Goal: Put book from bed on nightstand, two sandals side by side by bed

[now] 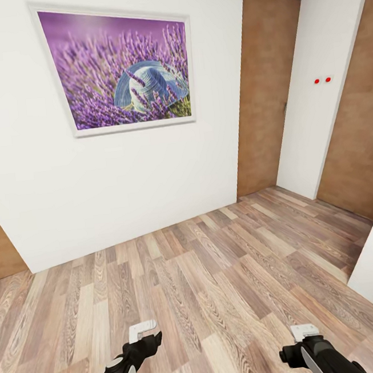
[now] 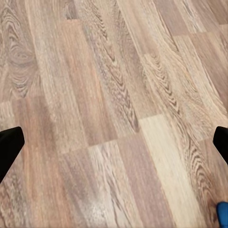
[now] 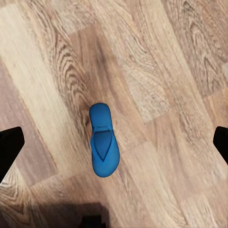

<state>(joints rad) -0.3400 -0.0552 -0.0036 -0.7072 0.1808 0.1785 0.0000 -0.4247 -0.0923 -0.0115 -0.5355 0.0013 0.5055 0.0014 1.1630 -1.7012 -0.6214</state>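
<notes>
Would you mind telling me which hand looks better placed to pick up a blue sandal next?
Probably the right hand: its wrist view has a whole blue sandal lying on the wood floor between its open fingers, whereas the left hand sees just a blue sliver.

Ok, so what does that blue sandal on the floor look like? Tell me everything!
The blue sandal shows in the right wrist view. It is bright blue, with a long oval sole, narrower at one end and wider at the other. A V-shaped strap of the same blue runs over the wider part. It looks smooth, like rubber or plastic. It lies flat, sole down, on the wood-plank floor, on its own, with nothing else touching it and nothing gripping it.
</notes>
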